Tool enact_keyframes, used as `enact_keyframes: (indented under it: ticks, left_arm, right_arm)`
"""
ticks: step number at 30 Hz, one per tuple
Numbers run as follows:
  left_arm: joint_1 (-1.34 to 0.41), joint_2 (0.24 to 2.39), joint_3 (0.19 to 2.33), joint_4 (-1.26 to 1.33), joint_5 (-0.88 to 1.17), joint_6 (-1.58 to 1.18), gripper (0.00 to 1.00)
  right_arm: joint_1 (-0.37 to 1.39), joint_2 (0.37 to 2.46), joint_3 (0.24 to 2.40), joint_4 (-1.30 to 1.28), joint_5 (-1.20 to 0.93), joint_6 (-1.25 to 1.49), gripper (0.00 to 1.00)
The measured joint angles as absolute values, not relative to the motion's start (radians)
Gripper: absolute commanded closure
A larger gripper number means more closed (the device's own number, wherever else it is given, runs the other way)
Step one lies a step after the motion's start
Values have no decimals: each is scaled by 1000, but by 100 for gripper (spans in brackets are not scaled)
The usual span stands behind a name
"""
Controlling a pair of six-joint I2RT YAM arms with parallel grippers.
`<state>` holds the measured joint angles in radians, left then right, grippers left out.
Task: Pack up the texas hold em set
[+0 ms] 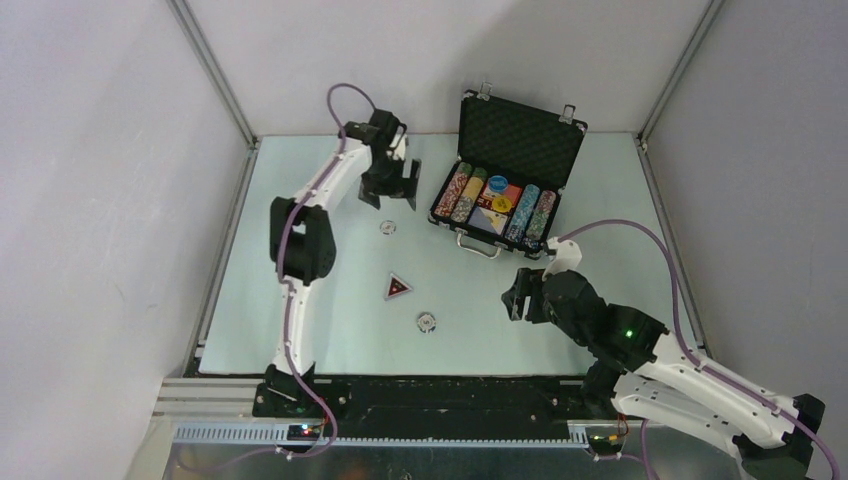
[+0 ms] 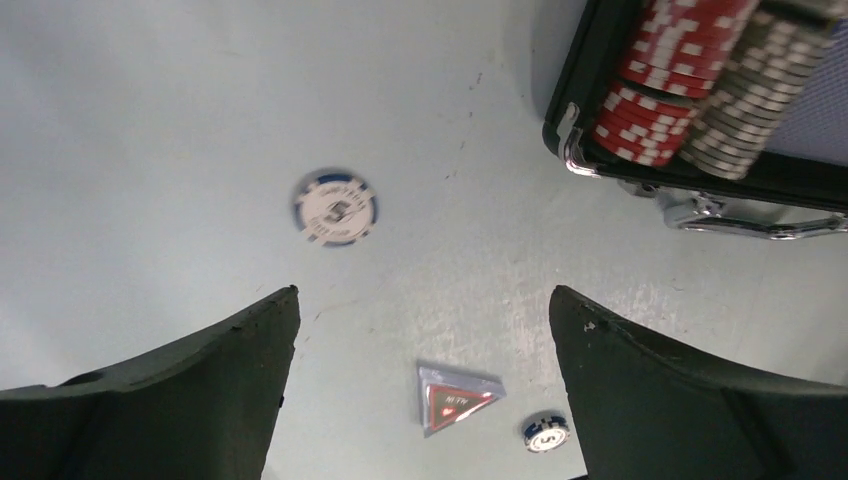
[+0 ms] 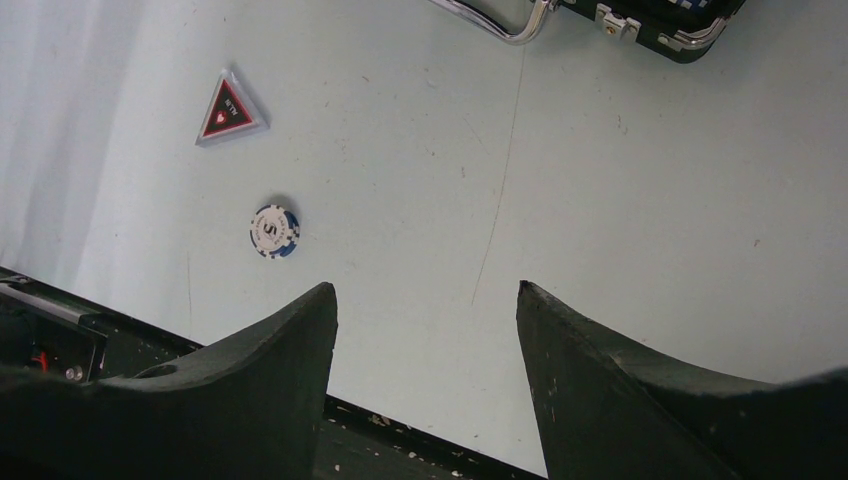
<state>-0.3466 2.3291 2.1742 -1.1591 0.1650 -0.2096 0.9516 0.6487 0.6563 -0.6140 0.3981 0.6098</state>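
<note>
The black briefcase (image 1: 520, 135) lies open at the back of the table, lid up. Inside are rows of poker chips (image 1: 462, 192), a blue disc (image 1: 497, 184) and a yellow disc (image 1: 501, 203). Three pieces lie loose on the table: one chip (image 1: 388, 227), the dark triangular piece (image 1: 397, 288) and a second chip (image 1: 426, 323). My left gripper (image 1: 390, 203) hangs open just left of the case, above the first chip (image 2: 336, 208), holding nothing. My right gripper (image 1: 520, 297) is open and empty, in front of the case handle (image 1: 478, 245).
The briefcase's corner (image 2: 570, 120), with red chips (image 2: 665, 90) and grey chips (image 2: 745, 110), is close on the left gripper's right. The black base rail (image 1: 430, 395) runs along the near table edge. Grey walls enclose the table on three sides.
</note>
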Motion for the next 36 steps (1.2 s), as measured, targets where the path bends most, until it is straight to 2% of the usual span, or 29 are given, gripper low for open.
enact_keyframes:
  ticks: [7, 20, 27, 36]
  left_arm:
    - [-322, 2110, 1996, -1009, 42, -237, 2]
    - [-346, 2201, 1821, -870, -80, -281, 1]
    - [-374, 2201, 1747, -778, -131, -316, 13]
    - [-384, 2207, 1729, -709, -156, -344, 22]
  right_arm:
    - [953, 661, 656, -608, 394, 614, 30]
    - [954, 646, 649, -610, 395, 619, 30]
    - [954, 647, 647, -609, 395, 619, 30]
    - [953, 647, 647, -609, 394, 618, 30]
